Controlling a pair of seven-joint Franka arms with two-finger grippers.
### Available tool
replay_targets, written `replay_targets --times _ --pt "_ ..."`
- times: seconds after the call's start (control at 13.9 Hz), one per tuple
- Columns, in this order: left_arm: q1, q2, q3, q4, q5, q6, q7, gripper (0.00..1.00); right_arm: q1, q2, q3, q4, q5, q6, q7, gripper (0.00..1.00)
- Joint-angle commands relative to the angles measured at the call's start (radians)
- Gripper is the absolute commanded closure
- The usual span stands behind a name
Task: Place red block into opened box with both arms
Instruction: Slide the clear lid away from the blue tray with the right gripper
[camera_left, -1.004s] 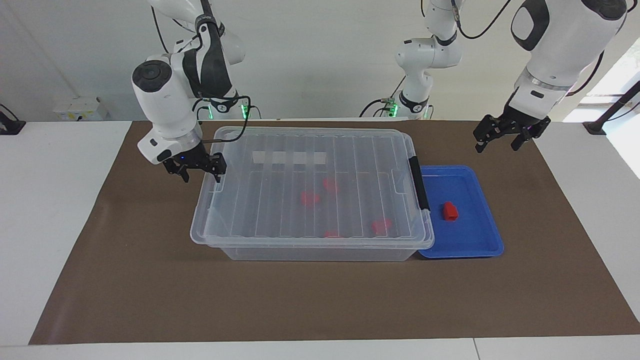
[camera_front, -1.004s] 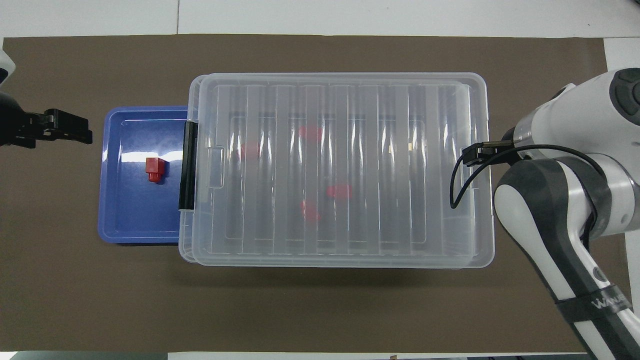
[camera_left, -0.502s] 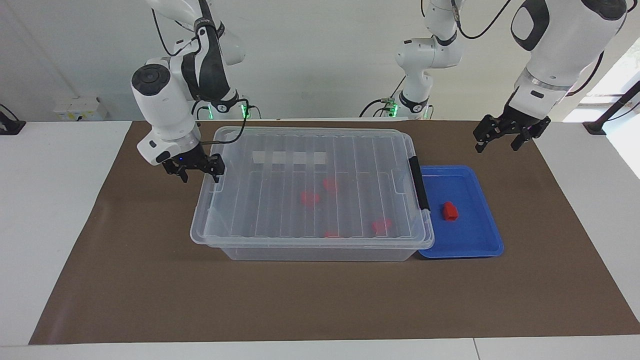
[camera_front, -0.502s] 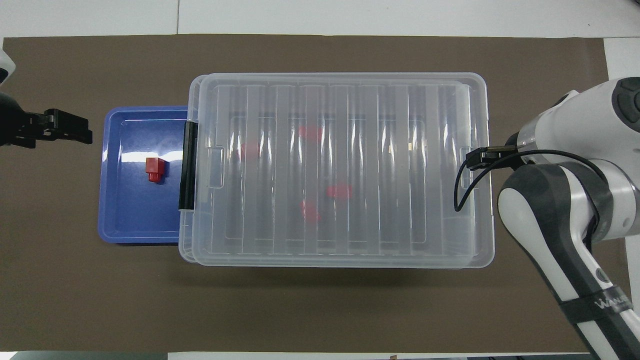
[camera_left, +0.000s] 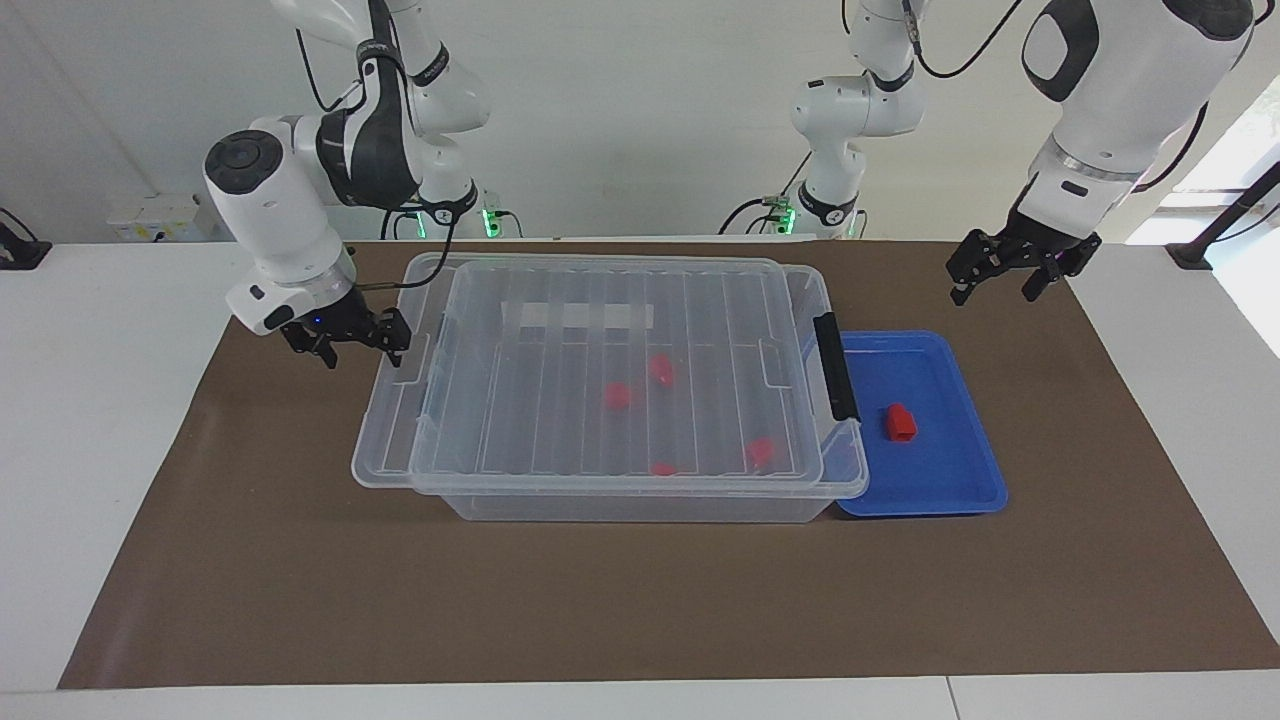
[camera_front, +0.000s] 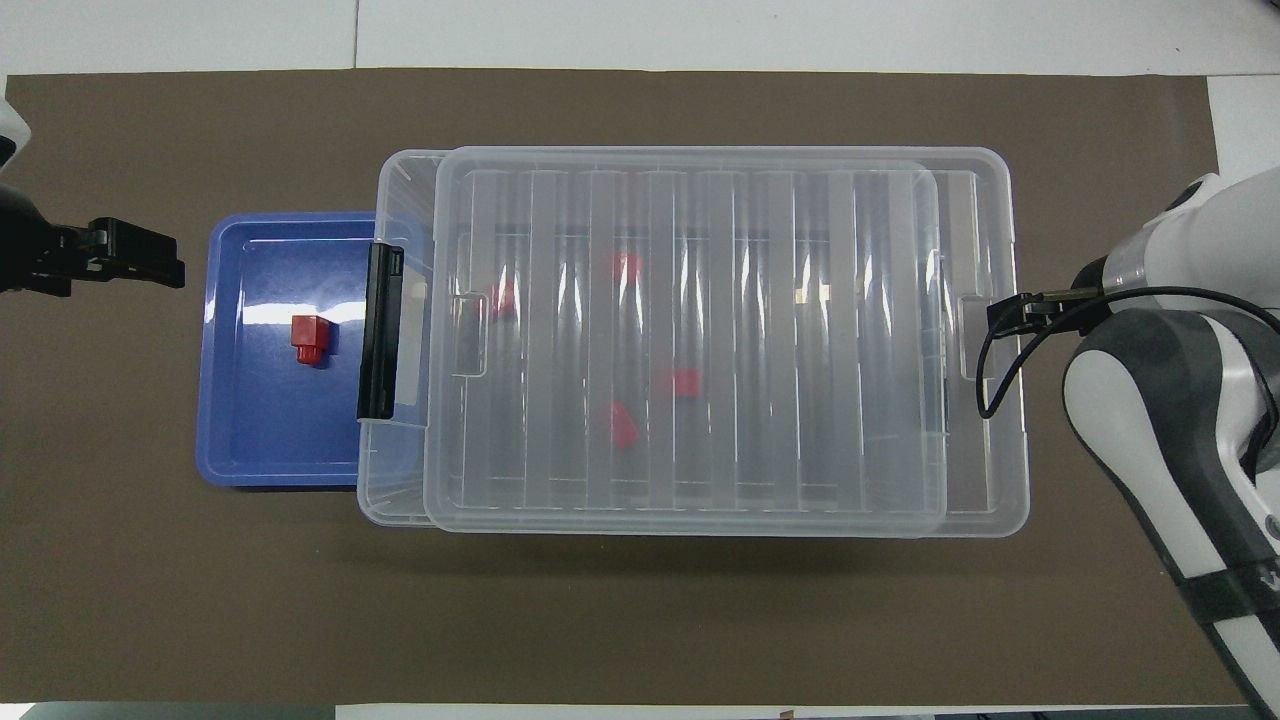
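The right gripper (camera_left: 346, 346) is hanging, jaws spread, at the lid's (camera_left: 600, 380) end, which is overhanging the box (camera_left: 640, 505). The left gripper (camera_left: 1000, 278), jaws wide, is hovering near the tray (camera_left: 960, 480), where the block (camera_left: 900, 422) is lying.

The right gripper (camera_left: 345, 345) now sits farther toward the right arm's end of the table than 1 second ago. The lid (camera_left: 600, 390) goes with its fingers, now overhanging the box (camera_left: 640, 505) at that end, leaving a strip uncovered by the black latch handle (camera_left: 836, 366).
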Motion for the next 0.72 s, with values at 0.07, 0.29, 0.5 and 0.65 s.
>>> replay_targets --times 0.07,0.29,0.5,0.65 --pt "0.006 -0.029 -0.003 -0.028 0.004 -0.007 -0.008 0.00 -0.028 -0.025 -0.019 -0.029 0.001 0.015 -0.050 0.06" --pt "0.006 -0.029 -0.003 -0.028 0.004 -0.007 -0.008 0.00 -0.028 -0.024 -0.070 -0.029 0.001 0.018 -0.097 0.05" --pt "0.006 -0.029 -0.003 -0.028 0.004 -0.007 -0.008 0.00 -0.032 -0.022 -0.099 -0.024 0.000 0.015 -0.121 0.03" --pt "0.006 -0.029 -0.003 -0.028 0.004 -0.007 -0.008 0.00 -0.032 -0.022 -0.126 -0.024 -0.002 0.013 -0.163 0.03"
